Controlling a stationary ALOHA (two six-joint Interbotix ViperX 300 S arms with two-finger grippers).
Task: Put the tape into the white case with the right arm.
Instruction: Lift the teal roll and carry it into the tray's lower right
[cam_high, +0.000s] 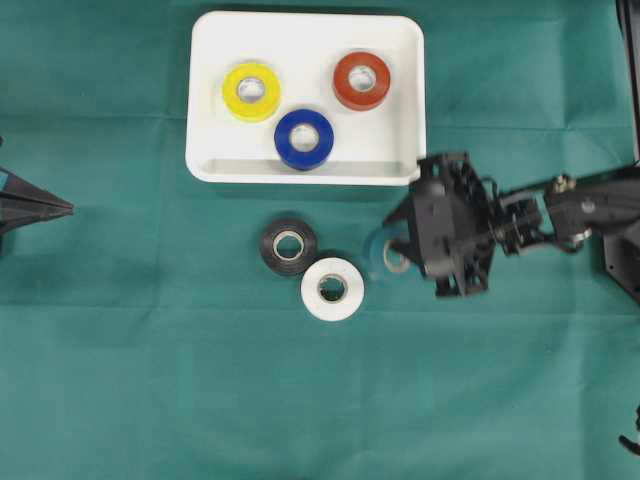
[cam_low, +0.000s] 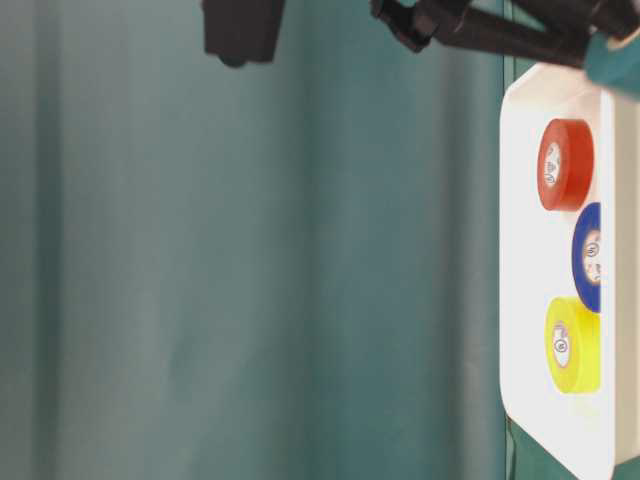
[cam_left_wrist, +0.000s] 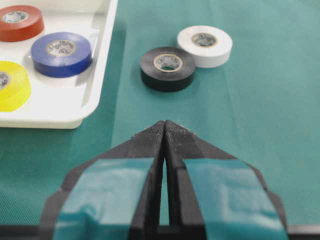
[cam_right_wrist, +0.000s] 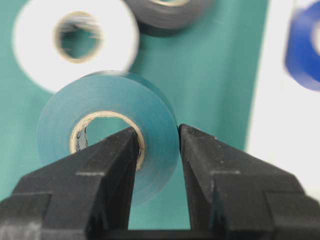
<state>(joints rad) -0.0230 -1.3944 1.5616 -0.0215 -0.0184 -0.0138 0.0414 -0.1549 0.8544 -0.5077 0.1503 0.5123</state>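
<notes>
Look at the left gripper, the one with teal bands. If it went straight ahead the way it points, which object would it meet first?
Probably the black tape roll. The shut left gripper points almost directly at it, with bare green cloth between; the white tape roll lies beyond and right. Height is unclear, so it might pass over.

bright even light, soft shadows, right wrist view's background rolls blurred, table-level view hazy

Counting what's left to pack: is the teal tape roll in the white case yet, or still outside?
Outside. The teal tape roll is pinched in the right gripper jaws over the green cloth, beside the white case.
</notes>
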